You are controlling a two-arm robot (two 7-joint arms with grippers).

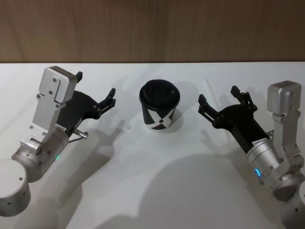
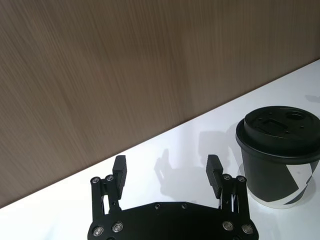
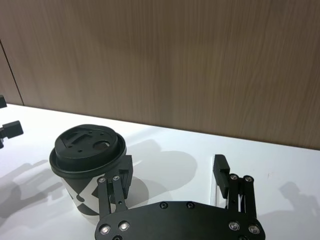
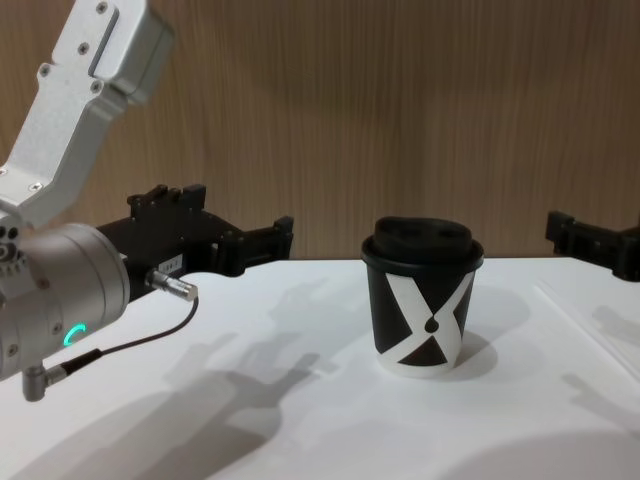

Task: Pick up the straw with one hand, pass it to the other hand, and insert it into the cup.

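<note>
- Wood-grain wall panelling runs behind the white desk [image 1: 143, 191]. The small black paper cup with a white X mark and a black plastic lid [image 1: 159, 107] stands upright at its middle.
- Look for the thin, straight white straw [image 4: 585, 315] on the right. It is faint against the desk, lying flat, well right of the cup.
- Its long axis seems to run from near to far, leaning slightly leftward at the far end.
- Your right tool [image 1: 218, 94], black-fingered on a silver wrist, hovers just about over that line. Its jaws are spread wide and hold nothing.
- Your left tool [image 1: 95, 83], of the same build, hangs left of the cup, also wide open and empty.
- The right arm is plainly the nearer one. The cup stands between the left tool and the straw.
- I judge you should pick with the right, closing across the straw's length, not along it.
</note>
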